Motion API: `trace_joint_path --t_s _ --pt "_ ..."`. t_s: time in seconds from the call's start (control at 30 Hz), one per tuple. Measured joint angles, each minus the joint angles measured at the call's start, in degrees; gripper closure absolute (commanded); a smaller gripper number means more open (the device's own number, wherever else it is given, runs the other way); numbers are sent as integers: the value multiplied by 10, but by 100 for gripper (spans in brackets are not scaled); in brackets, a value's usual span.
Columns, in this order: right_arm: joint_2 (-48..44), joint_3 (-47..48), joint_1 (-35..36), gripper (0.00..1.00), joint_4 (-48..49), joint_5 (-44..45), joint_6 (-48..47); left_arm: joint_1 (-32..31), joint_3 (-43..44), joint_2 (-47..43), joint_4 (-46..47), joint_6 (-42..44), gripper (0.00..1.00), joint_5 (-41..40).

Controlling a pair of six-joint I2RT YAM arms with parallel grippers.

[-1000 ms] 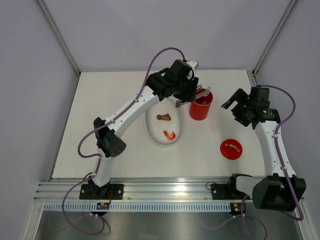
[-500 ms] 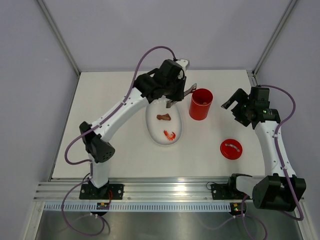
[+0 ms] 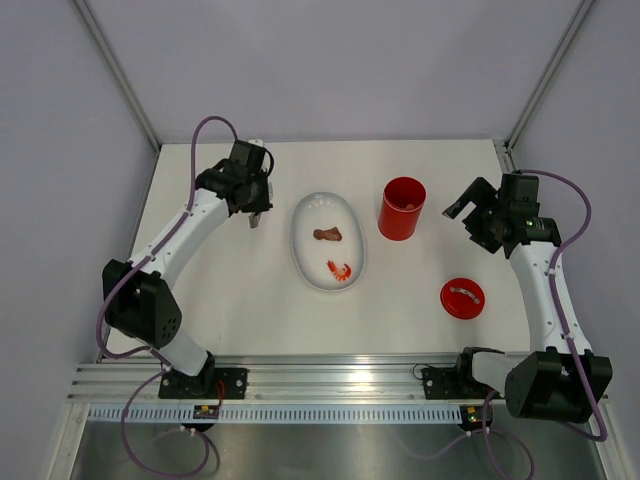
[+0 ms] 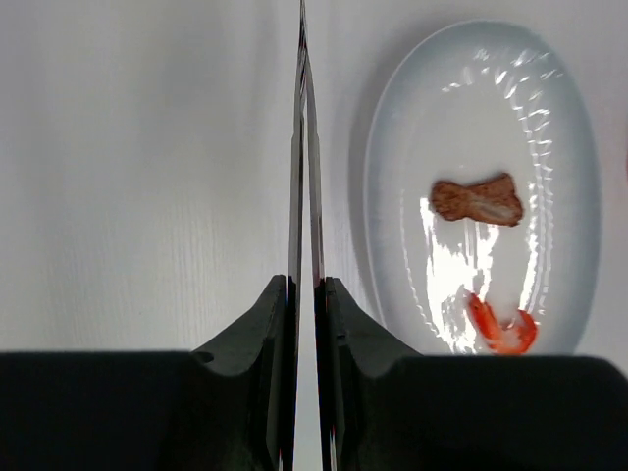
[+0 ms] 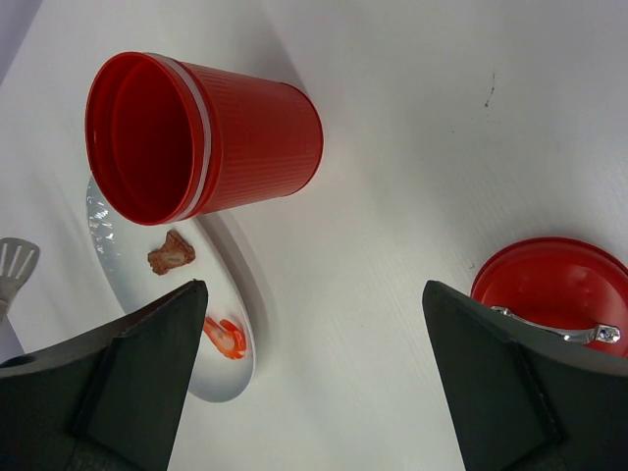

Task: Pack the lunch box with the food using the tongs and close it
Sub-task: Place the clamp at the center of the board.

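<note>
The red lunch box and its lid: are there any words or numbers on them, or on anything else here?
No readable text anywhere.
The lunch box, its lid, the plate and the tongs are all plain.
Tiny coloured marks along the bottom of the top view are too small to read.

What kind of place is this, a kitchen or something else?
Probably a robot lab test cell, not a kitchen: a white table boxed in by grey panels, a left arm and right arm bolted to an aluminium rail at its near edge, and toy food on a plate beside a red lunch box.
</note>
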Motion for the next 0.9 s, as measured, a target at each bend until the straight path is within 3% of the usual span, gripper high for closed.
trace_joint_path --t_s 0.2,0.4,0.7,0.9 --pt "0 -1 0 1 -7 0 -5 4 -88 0 66 -12 70 -24" --pt "-6 -22 0 1 -15 1 -5 9 -170 -3 135 -32 20 -48" --pt "5 -29 0 0 -38 29 -26 14 -169 -1 136 -44 12 -61" --pt "48 -39 0 1 -73 77 -29 14 -142 -42 103 -43 11 -55"
